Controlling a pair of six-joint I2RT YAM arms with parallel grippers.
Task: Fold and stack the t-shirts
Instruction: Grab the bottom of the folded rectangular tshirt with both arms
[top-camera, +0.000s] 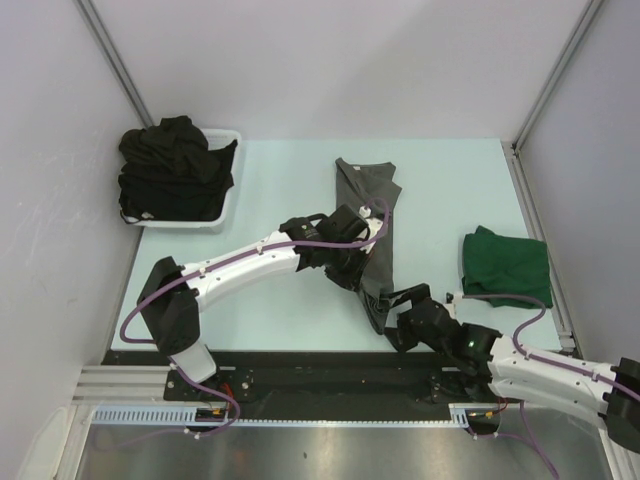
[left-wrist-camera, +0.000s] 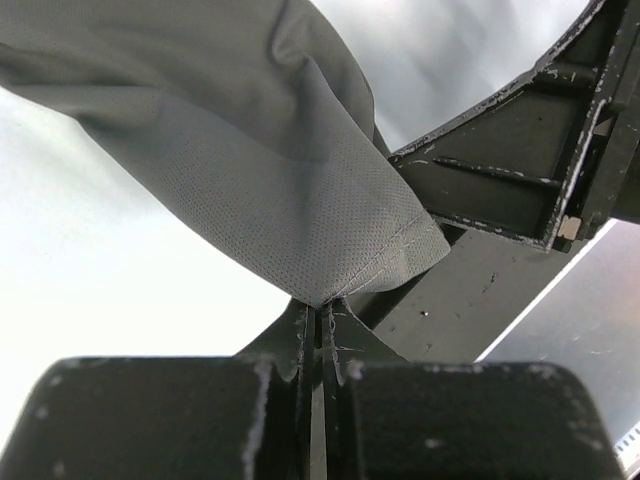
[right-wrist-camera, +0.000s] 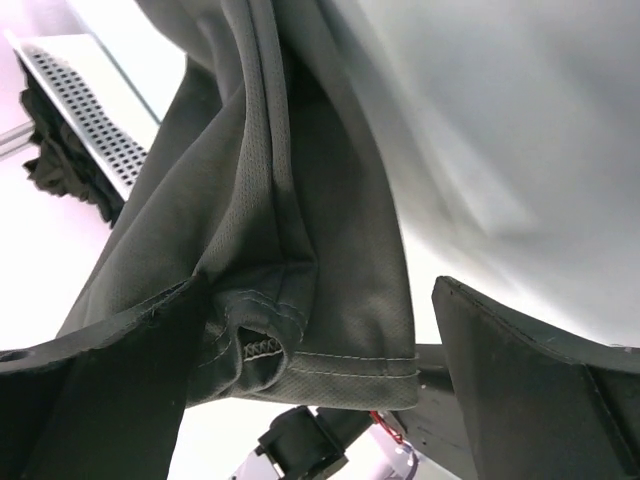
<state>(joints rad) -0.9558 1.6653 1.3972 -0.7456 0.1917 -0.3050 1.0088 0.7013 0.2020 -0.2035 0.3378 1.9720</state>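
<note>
A charcoal grey t-shirt (top-camera: 368, 195) lies in a long narrow strip down the middle of the table. My left gripper (top-camera: 358, 262) is shut on its fabric partway along, and the left wrist view shows cloth (left-wrist-camera: 250, 150) pinched at the fingertips of the left gripper (left-wrist-camera: 322, 305). My right gripper (top-camera: 393, 318) stands open at the strip's near end. In the right wrist view the shirt's stitched hem (right-wrist-camera: 340, 240) hangs between the wide-apart fingers of the right gripper (right-wrist-camera: 320, 290), ungripped. A folded dark green t-shirt (top-camera: 506, 264) lies at the right. Black t-shirts (top-camera: 172, 168) are heaped at the back left.
The black heap fills a white plastic basket (top-camera: 231, 186) at the table's back left corner. Grey walls with metal posts close off the table on three sides. A black rail (top-camera: 320, 375) runs along the near edge by the arm bases.
</note>
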